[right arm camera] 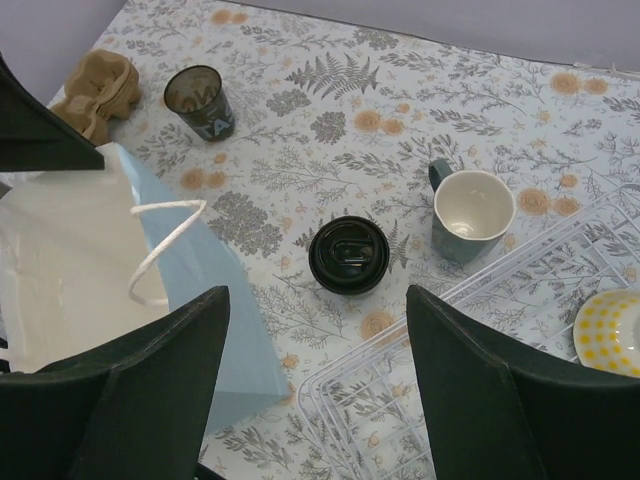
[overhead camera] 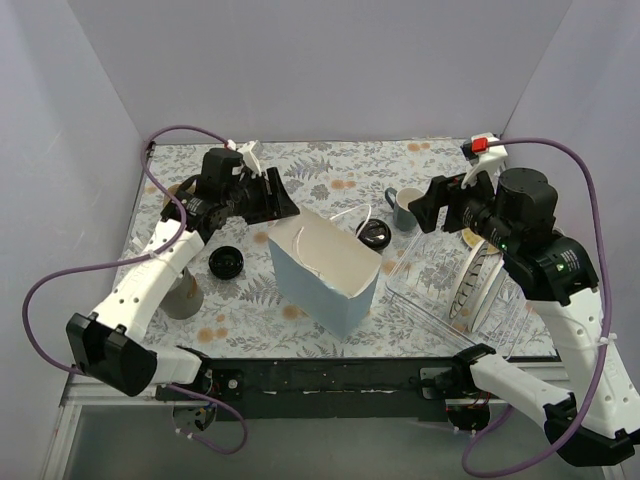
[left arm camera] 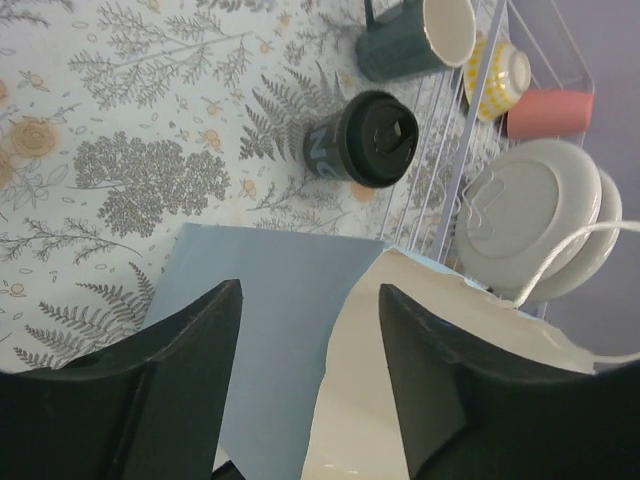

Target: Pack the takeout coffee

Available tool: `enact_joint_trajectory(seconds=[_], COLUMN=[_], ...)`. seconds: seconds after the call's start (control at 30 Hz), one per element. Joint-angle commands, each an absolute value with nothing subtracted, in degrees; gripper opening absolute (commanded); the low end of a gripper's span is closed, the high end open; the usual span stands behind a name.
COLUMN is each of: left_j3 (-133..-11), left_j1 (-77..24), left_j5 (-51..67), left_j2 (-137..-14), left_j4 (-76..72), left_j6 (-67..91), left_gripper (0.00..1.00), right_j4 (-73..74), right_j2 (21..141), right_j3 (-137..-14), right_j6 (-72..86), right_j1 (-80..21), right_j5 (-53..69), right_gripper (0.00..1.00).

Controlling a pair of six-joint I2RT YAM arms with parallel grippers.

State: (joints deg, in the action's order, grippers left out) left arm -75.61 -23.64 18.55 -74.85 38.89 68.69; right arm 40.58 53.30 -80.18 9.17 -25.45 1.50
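The takeout coffee (overhead camera: pixel 375 235), a small dark cup with a black lid, stands on the floral cloth just right of the light-blue paper bag (overhead camera: pixel 325 265). It also shows in the left wrist view (left arm camera: pixel 368 140) and in the right wrist view (right arm camera: pixel 349 254). The bag stands open, with its white inside (right arm camera: pixel 70 270) and string handle showing. My left gripper (overhead camera: pixel 280 198) is open and empty above the bag's far-left edge (left arm camera: pixel 270 330), and also shows in its own view (left arm camera: pixel 310 300). My right gripper (overhead camera: pixel 428 205) is open and empty, raised to the right of the coffee, which lies ahead of it (right arm camera: pixel 315 310).
A grey handled mug (overhead camera: pixel 405 208) stands behind the coffee. A wire dish rack (overhead camera: pixel 440 290) with plates (left arm camera: pixel 530 215), a yellow bowl (right arm camera: pixel 610 330) and a pink cup (left arm camera: pixel 545 110) fills the right. A dark tumbler (overhead camera: pixel 227 263), a taller grey cup (overhead camera: pixel 183 295) and a brown lump (right arm camera: pixel 100 90) are at the left.
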Motion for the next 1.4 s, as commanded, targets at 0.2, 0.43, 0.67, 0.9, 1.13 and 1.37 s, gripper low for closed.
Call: enact_joint_trajectory(seconds=[0.2,0.43,0.67,0.9,1.13,1.37], left_j3=[-100.0,-108.5,-113.2,-107.2,-110.5,-119.0], left_j1=[-23.6,-23.4,-21.4,-20.4,-11.7,-5.4], left_j5=[-1.3,-21.2,-26.6,-32.7,-36.1,-37.5], left_j2=[-81.6,-87.6,-91.9,-88.3,-90.8,-101.9], left_j4=[51.8,54.8,54.9,45.8,55.6,58.4], left_j6=[55.8,59.2,69.0,81.5,94.1,83.7], left_gripper=[0.74,0.89,0.98,0.96,0.90,0.89], right_j4=[44.0,44.7,41.2,35.2,42.9,52.2], right_j2=[46.9,45.5,46.6,45.9,47.4,48.5], right_j3=[-71.9,-67.9,-67.3,-66.9,-70.0,-72.1], right_j6=[7.0,7.1,8.3,14.7,17.3,17.8], right_j1=[-25.0,-25.0,-25.0,-25.0,-25.0,-25.0], right_j5=[5.4,10.6,15.5,18.6,17.0,13.3], right_gripper=[0.79,0.79,0.78,0.76,0.76,0.76])
